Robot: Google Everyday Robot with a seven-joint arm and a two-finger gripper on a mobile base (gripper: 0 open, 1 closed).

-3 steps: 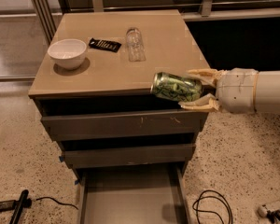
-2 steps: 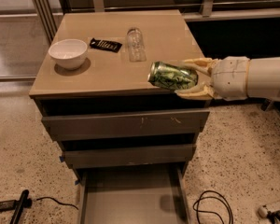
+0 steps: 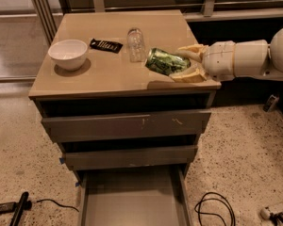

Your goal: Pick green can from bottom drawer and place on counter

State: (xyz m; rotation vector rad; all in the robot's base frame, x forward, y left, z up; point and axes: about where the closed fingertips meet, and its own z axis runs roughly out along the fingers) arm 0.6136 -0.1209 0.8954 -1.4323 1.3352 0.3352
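The green can (image 3: 166, 61) lies on its side between my gripper's cream fingers (image 3: 191, 49), held just above the right part of the counter (image 3: 108, 72). My gripper (image 3: 181, 62) comes in from the right on a white arm and is shut on the can. The can casts a shadow on the counter just below it. The bottom drawer (image 3: 132, 201) is pulled open below the cabinet, and its grey floor is bare.
On the counter stand a white bowl (image 3: 68, 54) at the left, a black flat packet (image 3: 105, 45) behind it, and a clear glass jar (image 3: 136, 44) just left of the can. Black cables (image 3: 212, 208) and a black tool (image 3: 18, 209) lie on the speckled floor.
My gripper has carried the green can back and to the left, from beside the counter's right front edge to above the counter's right part.
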